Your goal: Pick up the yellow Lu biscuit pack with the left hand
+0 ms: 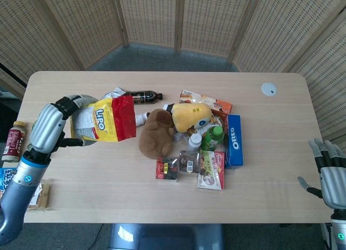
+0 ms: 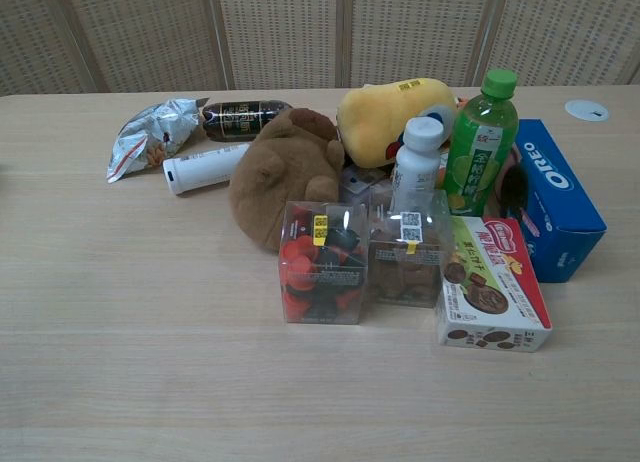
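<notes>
Left hand [image 1: 50, 126]: my fingers are wrapped around the yellow Lu biscuit pack [image 1: 108, 119], which I hold in the air above the desk [image 1: 162, 196], left of the brown plush toy [image 1: 155, 132]. Right hand [image 1: 331, 174]: fingers spread, nothing held, off the desk's right edge. Neither hand appears in chest view.

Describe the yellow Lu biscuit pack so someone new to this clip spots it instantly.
Look at the table's left side in the head view, where the left hand is raised. It holds the yellow Lu biscuit pack above the wood: the only yellow bag with a red end, left of the brown plush.
</notes>
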You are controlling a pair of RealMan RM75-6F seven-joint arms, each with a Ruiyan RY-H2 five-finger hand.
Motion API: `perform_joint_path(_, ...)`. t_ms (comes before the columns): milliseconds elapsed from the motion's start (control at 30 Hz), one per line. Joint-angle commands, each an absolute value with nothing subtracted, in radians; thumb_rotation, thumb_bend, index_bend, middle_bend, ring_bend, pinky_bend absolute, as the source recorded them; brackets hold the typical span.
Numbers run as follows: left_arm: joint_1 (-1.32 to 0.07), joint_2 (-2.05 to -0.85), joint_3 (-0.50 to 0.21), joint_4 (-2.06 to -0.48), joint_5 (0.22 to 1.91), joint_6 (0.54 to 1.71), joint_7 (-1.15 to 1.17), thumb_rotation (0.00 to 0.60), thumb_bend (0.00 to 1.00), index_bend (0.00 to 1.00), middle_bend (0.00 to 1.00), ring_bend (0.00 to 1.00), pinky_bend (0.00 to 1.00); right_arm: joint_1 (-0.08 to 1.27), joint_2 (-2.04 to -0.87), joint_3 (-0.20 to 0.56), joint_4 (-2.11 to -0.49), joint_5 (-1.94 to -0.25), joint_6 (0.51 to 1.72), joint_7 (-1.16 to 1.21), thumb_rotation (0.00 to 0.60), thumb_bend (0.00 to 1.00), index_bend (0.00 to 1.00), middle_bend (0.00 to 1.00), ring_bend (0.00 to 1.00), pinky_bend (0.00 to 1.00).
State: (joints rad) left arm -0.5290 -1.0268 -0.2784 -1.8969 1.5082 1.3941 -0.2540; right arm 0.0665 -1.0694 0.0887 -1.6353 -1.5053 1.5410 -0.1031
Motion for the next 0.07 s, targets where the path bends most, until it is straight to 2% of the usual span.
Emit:
perform_joint_path(33, -0.523, -1.020, -0.280, -1.902, 1.506, 1.396, -0.257, 0.600, 0.15, 0.54, 0.58, 0.71, 0.59, 0.072, -1.074, 0.090, -1.631, -1.506, 1.535, -0.101, 0.586, 0.20, 0.00, 0.00, 0.00, 0.00)
perform_joint_path(67, -0.522, -1.019, -0.278, -1.903, 1.506, 1.396, -0.256, 0.600, 0.14, 0.54, 0.58, 0.71, 0.59, 0.074, -1.075, 0.091, -1.630, -1.506, 1.532, -0.101, 0.587, 0.20, 0.00, 0.00, 0.00, 0.00)
